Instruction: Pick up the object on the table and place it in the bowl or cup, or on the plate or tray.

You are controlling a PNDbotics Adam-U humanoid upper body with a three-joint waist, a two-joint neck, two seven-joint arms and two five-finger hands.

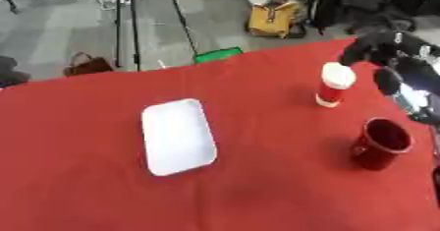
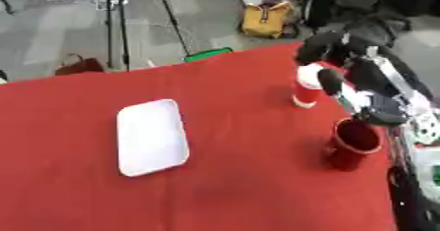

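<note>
In the left eye view a red tablecloth (image 1: 103, 186) covers the table, which lies askew, its far edge rising toward the right. A white rectangular tray (image 1: 178, 136) with rounded corners lies left of centre, bare. Well to its right stands a red canister with a white cap (image 1: 333, 85), upright, and nearer the camera a dark red mug (image 1: 381, 144) stands upright as well, its mouth open to the camera and apart from the canister. The right hand (image 1: 371, 48) comes in from the upper right, a black blurred mass just beyond and to the right of the canister's cap; the edge of the view cuts off the arm behind it, and a glare of light on the silver thumb hides its shape. Beyond the table a yellow bag (image 1: 273, 19) sits on the grey floor. In the right eye view the hand shows more fully, hanging above and behind the cap and partly overlapping it, yet whether it touches the canister is hard to make out, and I cannot tell whether its fingers are curled or straight. The left hand shows in neither view.
</note>
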